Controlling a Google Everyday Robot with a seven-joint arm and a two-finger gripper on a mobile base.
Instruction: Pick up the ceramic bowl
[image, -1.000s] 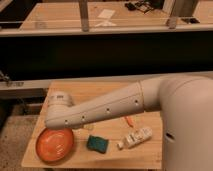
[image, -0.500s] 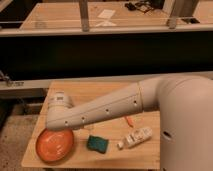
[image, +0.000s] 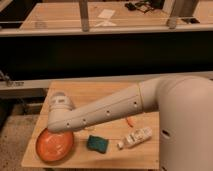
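Note:
The ceramic bowl is a wide, shallow orange dish at the front left of the wooden table. My white arm reaches from the right across the table to the left. Its wrist end hangs right over the bowl's far rim and covers part of it. The gripper is hidden below the wrist, at the bowl's far edge.
A green sponge lies right of the bowl. A white bottle lies on its side further right. A small orange item lies under the arm. A dark counter with railings stands behind the table.
The wrist end has dropped slightly lower and closer to the bowl's far rim. The bowl and the other items have not moved.

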